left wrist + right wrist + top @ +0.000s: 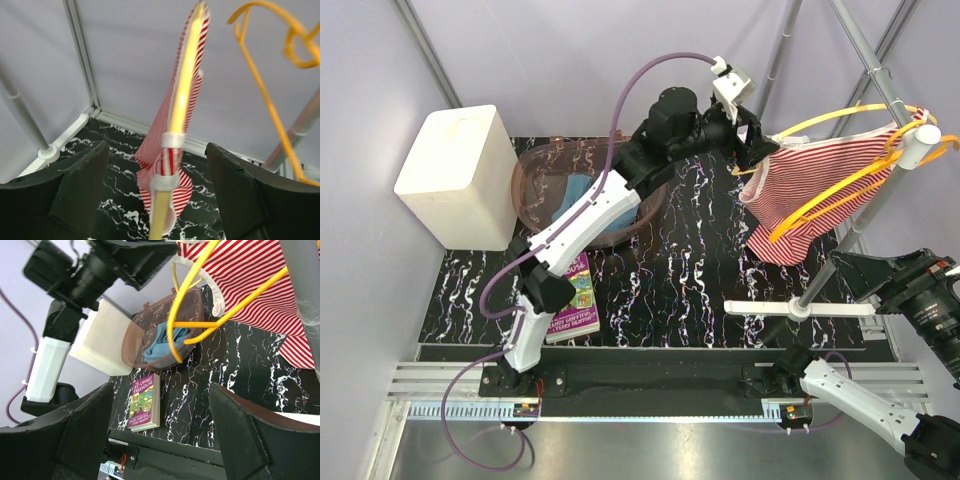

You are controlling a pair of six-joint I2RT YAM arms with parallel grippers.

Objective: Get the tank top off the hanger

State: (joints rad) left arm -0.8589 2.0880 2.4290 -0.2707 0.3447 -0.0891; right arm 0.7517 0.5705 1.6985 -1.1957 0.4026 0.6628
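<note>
My left claw (157, 150) stood wide, its two fingers well apart, one on each side of the end of the yellow hanger (180, 90). I could not tell whether either finger touched it. The tank top (820, 170), red and white striped, hung on that hanger, high above the black marbled surface (690, 270) at the far right. Its cloth was draped over the hanger's arm and bunched below it between my fingers. A bare orange hanger (265, 97) hung just beside it on the same grey rack pole (868, 215).

My right claw (161, 390) was also wide and held nothing. It sat high at the right, near the pole, facing across the surface.

On the far left of the surface sat a brown basket (535, 165) with blue cloth in it, and a white box (460, 175) stood beside it. A book (575, 300) lay flat nearer my left base.
</note>
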